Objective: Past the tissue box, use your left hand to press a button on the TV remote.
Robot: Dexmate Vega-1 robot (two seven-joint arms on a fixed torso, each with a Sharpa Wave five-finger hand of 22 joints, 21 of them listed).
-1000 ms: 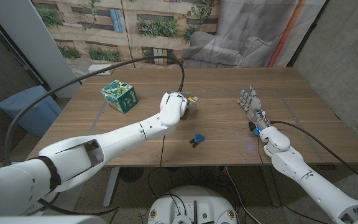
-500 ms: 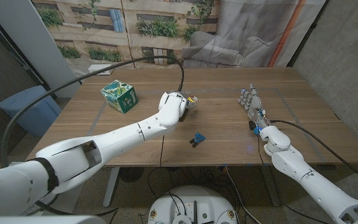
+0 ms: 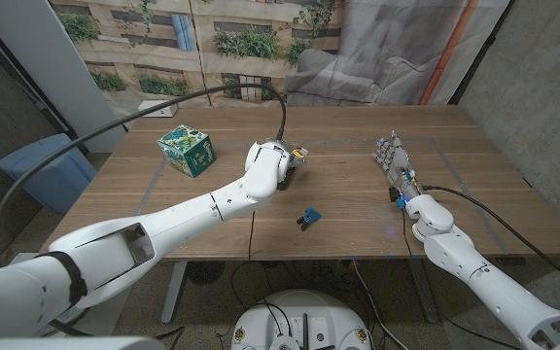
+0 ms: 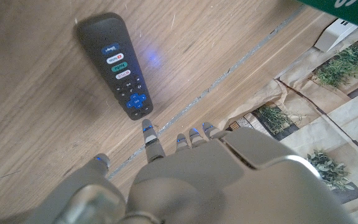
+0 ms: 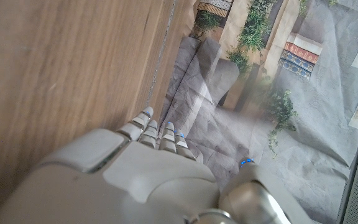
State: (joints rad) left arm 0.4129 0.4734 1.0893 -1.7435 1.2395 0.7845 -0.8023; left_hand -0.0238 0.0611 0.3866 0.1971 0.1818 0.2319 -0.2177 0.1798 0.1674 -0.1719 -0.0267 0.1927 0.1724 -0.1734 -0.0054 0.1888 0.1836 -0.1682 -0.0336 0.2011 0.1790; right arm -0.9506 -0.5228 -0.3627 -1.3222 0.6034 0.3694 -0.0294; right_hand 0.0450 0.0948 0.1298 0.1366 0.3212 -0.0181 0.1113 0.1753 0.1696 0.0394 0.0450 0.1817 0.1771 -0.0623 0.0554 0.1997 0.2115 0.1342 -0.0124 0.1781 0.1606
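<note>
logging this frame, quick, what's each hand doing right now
Left hand: open, holding nothing, fingers apart, one fingertip by the TV remote; contact cannot be told.
Right hand: open, holding nothing, fingers extended.

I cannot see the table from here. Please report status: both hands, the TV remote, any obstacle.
Left hand open, above TV remote, fingertips not touching it. Right hand open, idle at the table's right. Tissue box to the left, path free.
</note>
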